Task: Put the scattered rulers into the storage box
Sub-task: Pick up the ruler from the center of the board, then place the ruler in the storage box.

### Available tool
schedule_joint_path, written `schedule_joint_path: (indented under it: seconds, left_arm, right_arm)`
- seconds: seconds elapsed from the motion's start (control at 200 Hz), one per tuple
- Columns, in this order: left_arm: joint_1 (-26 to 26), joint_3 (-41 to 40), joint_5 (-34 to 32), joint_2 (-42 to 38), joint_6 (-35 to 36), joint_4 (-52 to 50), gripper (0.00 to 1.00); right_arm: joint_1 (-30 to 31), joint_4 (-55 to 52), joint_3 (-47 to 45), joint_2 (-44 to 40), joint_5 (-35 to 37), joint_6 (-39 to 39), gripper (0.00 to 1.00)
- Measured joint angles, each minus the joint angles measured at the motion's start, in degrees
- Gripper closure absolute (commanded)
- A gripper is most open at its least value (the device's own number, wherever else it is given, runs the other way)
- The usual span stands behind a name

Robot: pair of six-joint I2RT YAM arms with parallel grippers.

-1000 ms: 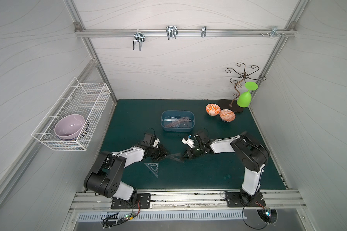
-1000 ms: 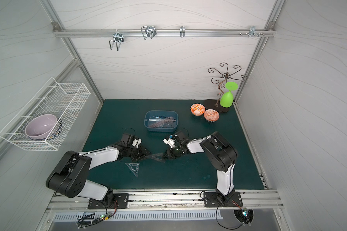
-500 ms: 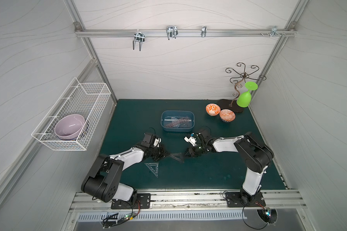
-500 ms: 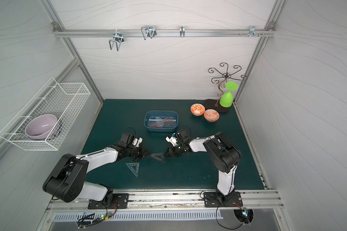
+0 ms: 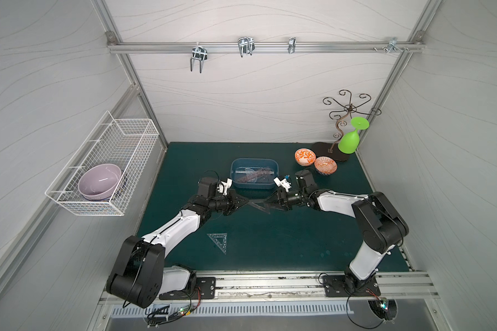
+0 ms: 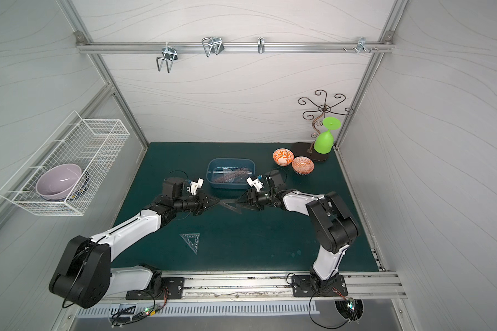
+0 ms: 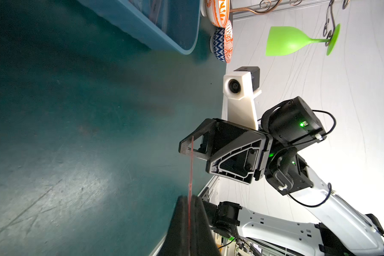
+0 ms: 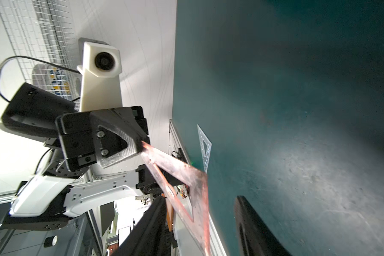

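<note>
- The left gripper [image 5: 245,202] is clamped tight on one corner of a smoky-dark triangle [image 5: 260,205]. In the right wrist view its fingertips [image 8: 122,146] pinch the reddish-brown plastic with no gap showing.
- The right gripper [image 5: 268,200] faces it from the opposite side with its jaws parted. In the right wrist view its two black fingers [image 8: 253,230] stand well apart, with the triangle's far end between them (close by one finger, clear of the other).
- In both top views the triangle spans the gap between the two grippers, just in front of the storage box [image 5: 254,186]. In the left wrist view it is seen edge-on, as a thin red line. I cannot tell whether its lower corner touches the green mat [image 5: 284,238].
- The storage box sits on the mat toward the back wall and holds several rulers [image 5: 254,176], among them a clear straightedge and dark strips.
- A bluish triangle [image 5: 220,241] lies flat on the mat nearer the front rail, well apart from the box and both grippers.
- Two patterned bowls [image 5: 305,156] stand touching each other to the robot's right of the box, and a green glass [image 5: 349,140] hangs upside down from a metal rack behind them.
- A wire basket [image 5: 132,134] on the left wall holds a lilac bowl [image 5: 99,182].
</note>
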Motion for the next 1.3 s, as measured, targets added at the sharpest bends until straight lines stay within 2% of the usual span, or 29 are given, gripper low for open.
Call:
schedule_joint_path:
  seconds: [0.165, 0.39, 0.41, 0.5, 0.565, 0.62, 0.795, 1.005, 1.3]
  left_arm:
    - [0.33, 1.27, 1.18, 0.5, -1.42, 1.97, 1.0]
    - [0.96, 2.62, 1.57, 0.52, -0.83, 1.36, 1.0]
    - [1.07, 2.89, 1.4, 0.52, -0.66, 0.92, 0.97]
    - [1.84, 4.66, 0.83, 0.52, 1.55, -2.1, 0.65]
    - [2.69, 6.47, 0.11, 0.52, 3.87, -5.64, 0.49]
    - [3.76, 8.15, -0.5, 0.42, 6.29, -9.51, 0.42]
    - [6.82, 12.81, -4.83, -0.42, 13.55, -20.94, 0.4]
    - [7.8, 14.16, -7.63, 0.59, 17.79, -26.64, 0.4]
    - [9.33, 14.16, -8.44, 2.78, 19.26, -29.51, 0.4]
  right_arm:
    - [-0.07, 4.0, 2.19, 0.0, -1.75, 4.92, 0.66]
    - [-0.17, 5.42, 5.25, 0.31, -2.21, 7.17, 1.0]
    - [-0.17, 5.31, 5.81, 0.46, -2.32, 7.41, 1.0]
    - [-0.24, 2.54, 9.35, 1.53, -2.14, 5.05, 1.0]
    - [-0.26, -1.05, 13.33, 3.06, -1.49, 2.03, 1.0]
    - [-0.37, -4.5, 17.79, 5.01, 0.55, -1.64, 1.0]
    - [-1.7, -15.5, 36.65, 16.02, 7.56, -13.07, 1.0]
    - [-2.03, -27.12, 58.66, 30.8, 12.72, -22.34, 1.0]
    - [-2.03, -32.5, 64.28, 36.81, 13.53, -25.99, 1.0]
